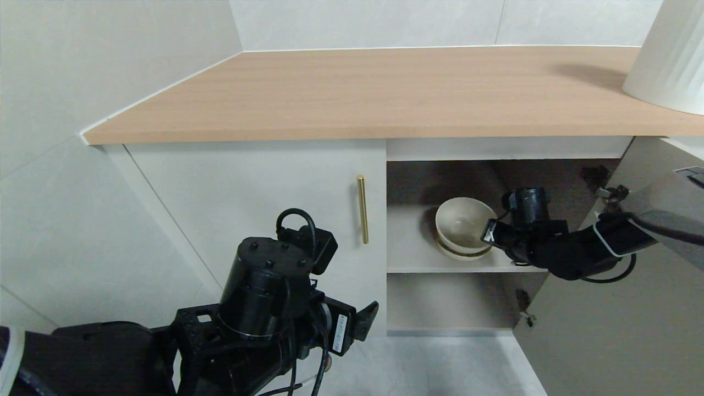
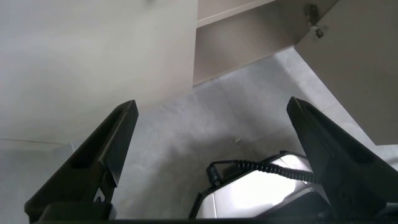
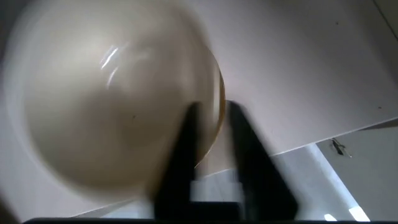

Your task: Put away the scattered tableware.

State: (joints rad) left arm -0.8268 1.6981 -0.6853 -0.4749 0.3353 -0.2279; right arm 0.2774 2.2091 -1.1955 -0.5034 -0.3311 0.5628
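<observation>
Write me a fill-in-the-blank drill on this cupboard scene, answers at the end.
1. The right gripper is releasing the bowl's ____.
2. The bowl rests on the cabinet's ____ shelf.
3. The left gripper, low before the cabinet, has its fingers ____.
4. The door with the gold handle is ____.
Missing words: rim; upper; open; shut.

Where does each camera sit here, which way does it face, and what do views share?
Head: high, facing forward and down at the cabinet; both arms show.
Left wrist: low, facing the floor between the fingers of the open left gripper.
Right wrist: at the cabinet opening, facing the bowl being released by the right gripper.
Shared: head and right wrist views both show the bowl and shelf.
</observation>
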